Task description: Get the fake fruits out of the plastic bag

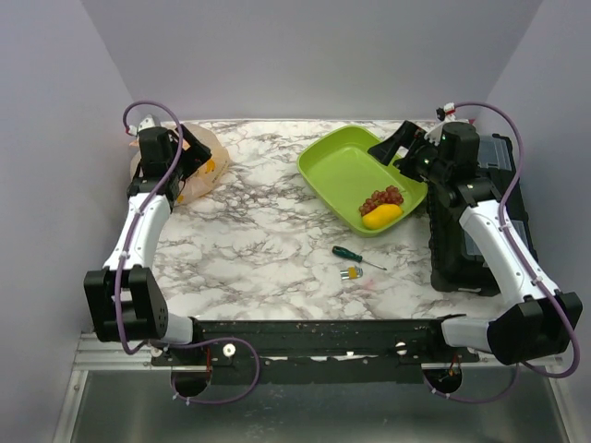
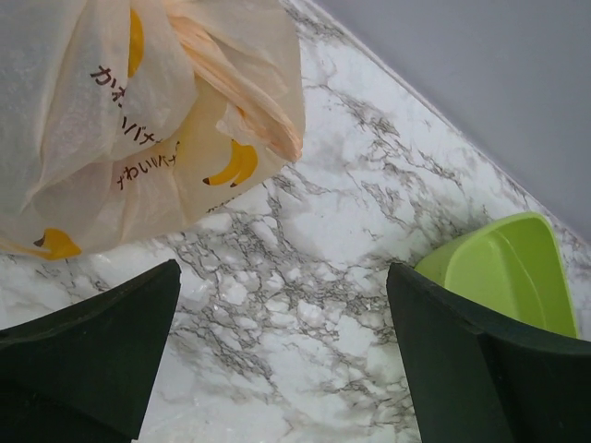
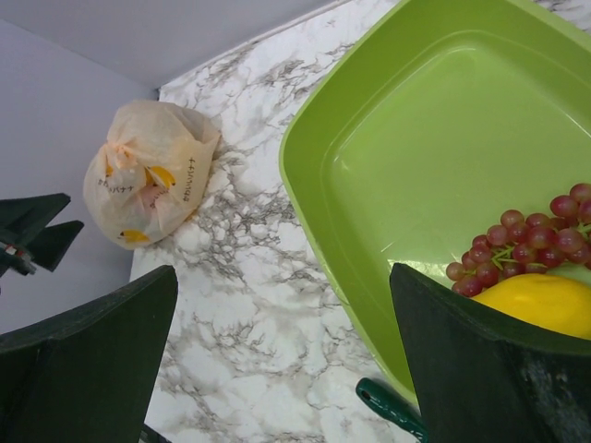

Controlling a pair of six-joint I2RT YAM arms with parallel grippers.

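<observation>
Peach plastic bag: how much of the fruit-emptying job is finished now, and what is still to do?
Done: a bunch of red plastic grapes and a yellow plastic fruit lie in the lime-green rectangular tray. In hand: nothing; the left arm's fingers stand open beside the translucent peach plastic bag, the right arm's fingers open over the tray. Left: the bag looks full, so fruit probably remains inside.

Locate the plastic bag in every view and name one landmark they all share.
Top external: plastic bag at upper left.
Left wrist: plastic bag fills the upper left.
Right wrist: plastic bag left of centre, in the upper half.
Shared landmark: green tray.
</observation>
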